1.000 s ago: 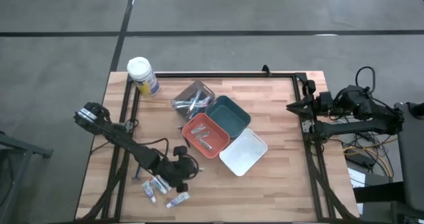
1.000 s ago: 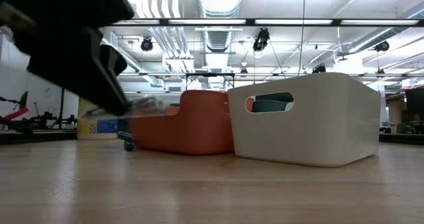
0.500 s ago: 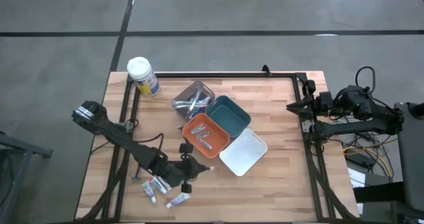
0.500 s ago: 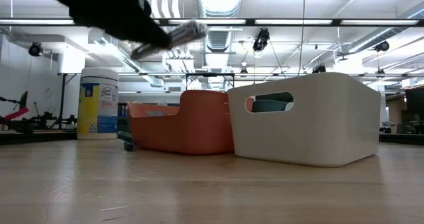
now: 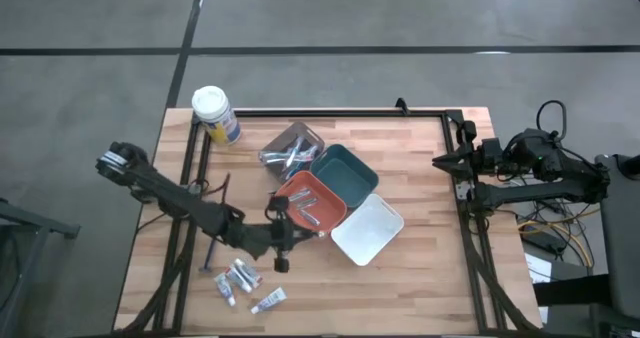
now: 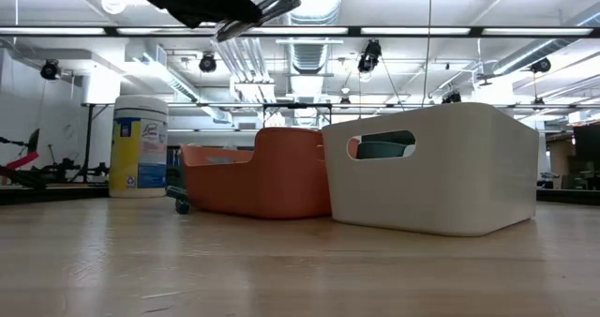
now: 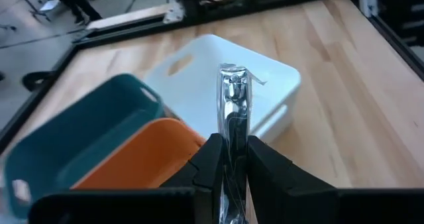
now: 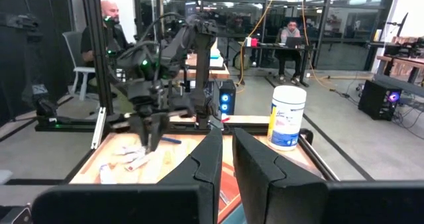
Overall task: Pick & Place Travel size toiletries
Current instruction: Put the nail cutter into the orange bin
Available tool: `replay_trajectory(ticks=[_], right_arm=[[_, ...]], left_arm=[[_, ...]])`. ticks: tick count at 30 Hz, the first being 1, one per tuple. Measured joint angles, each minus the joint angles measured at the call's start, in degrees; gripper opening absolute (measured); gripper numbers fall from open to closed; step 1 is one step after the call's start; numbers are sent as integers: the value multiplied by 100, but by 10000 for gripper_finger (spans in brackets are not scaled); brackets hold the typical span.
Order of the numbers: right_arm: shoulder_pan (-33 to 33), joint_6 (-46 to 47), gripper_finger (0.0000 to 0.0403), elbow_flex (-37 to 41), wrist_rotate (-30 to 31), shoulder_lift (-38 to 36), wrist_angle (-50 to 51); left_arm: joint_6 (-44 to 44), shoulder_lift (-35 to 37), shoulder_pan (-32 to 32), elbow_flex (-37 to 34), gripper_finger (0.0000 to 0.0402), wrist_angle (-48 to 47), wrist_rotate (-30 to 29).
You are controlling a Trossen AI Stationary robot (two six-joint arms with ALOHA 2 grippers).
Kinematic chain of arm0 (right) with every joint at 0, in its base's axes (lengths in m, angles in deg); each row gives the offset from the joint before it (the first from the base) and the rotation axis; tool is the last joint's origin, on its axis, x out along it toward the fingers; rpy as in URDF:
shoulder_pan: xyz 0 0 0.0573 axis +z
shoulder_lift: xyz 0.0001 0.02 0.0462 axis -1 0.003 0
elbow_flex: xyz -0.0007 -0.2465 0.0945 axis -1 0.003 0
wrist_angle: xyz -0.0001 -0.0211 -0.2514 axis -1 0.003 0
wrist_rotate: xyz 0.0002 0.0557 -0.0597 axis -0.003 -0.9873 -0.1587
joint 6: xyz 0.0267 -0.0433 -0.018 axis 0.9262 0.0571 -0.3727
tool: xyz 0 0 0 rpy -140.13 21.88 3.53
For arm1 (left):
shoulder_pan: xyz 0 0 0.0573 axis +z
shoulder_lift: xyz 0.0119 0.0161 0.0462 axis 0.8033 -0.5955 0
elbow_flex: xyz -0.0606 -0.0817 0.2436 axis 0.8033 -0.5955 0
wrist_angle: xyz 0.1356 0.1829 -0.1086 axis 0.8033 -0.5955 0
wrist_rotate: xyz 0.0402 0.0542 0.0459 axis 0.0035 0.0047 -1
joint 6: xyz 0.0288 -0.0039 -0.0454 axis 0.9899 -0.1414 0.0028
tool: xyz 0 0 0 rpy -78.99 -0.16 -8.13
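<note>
Your left pincer (image 5: 290, 232) hung above the counter (image 5: 420, 278), clamped on a silvery tube (image 7: 232, 118) that stuck out past its fingers (image 7: 207, 159), just short of the orange tray (image 5: 310, 204). More tubes (image 5: 240, 283) lay on the counter nearby. Beyond sat the white tray (image 5: 367, 229) and teal tray (image 5: 344, 174). Your right pincer (image 5: 442, 161) waited at the counter's far edge, fingers (image 8: 211, 159) nearly together, holding nothing.

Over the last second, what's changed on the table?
The left gripper, shut on a silver tube, has lifted off the table and swung from the loose tubes toward the orange tray. Nothing was let go. The right gripper stays parked at the table's edge, and the three trays, the canister and the remaining tubes lie where they were.
</note>
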Motion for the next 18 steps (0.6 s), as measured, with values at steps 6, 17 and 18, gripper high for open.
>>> replay_trajectory(ticks=[6, 17, 18], right_arm=[[0, -4, 34, 0, 1, 0, 0], [0, -8, 34, 0, 2, 0, 0], [-1, -3, 34, 0, 0, -1, 0]], left_arm=[[-146, 400, 357, -284, 55, 39, -78], [-408, 588, 1194, -1006, 55, 674, -171], [-445, 583, 1269, -1065, 55, 712, -168]])
